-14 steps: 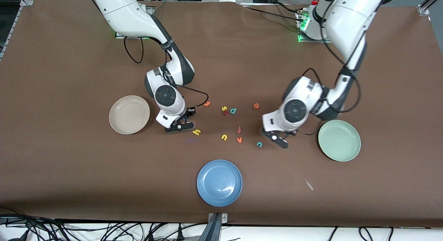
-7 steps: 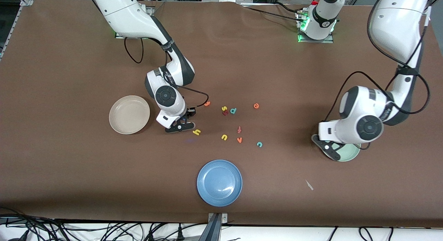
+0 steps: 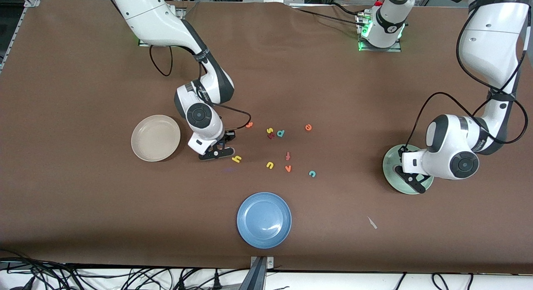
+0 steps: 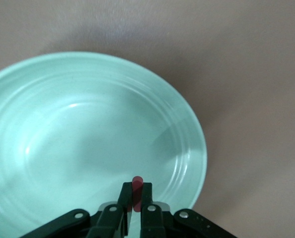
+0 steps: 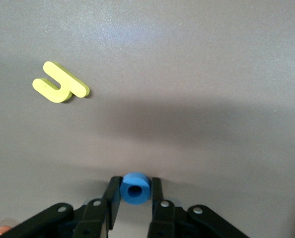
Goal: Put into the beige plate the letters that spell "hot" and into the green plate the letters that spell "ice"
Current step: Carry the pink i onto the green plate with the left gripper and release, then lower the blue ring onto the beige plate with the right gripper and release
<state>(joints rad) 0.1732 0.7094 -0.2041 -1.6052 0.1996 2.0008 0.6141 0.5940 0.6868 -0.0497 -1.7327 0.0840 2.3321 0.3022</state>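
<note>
Front view: your left gripper [image 3: 410, 182] is hanging over the green plate [image 3: 393, 177]; your right gripper [image 3: 216, 152] is sitting low beside the yellow "h" [image 3: 236, 159], the beige plate [image 3: 155, 137] near.

Left wrist view: it is pinching the dark red "i" [image 4: 136, 191] inside the rim.

Right wrist view: it is pinching the blue "o" [image 5: 135, 188], bare desk [image 5: 212, 74] around.

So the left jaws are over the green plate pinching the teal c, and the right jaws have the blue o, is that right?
Not quite. The left gripper is over the green plate, but its jaws pinch the dark red i, not the teal c, which lies on the table, as the left wrist view shows. The right gripper does hold the blue o.
</note>
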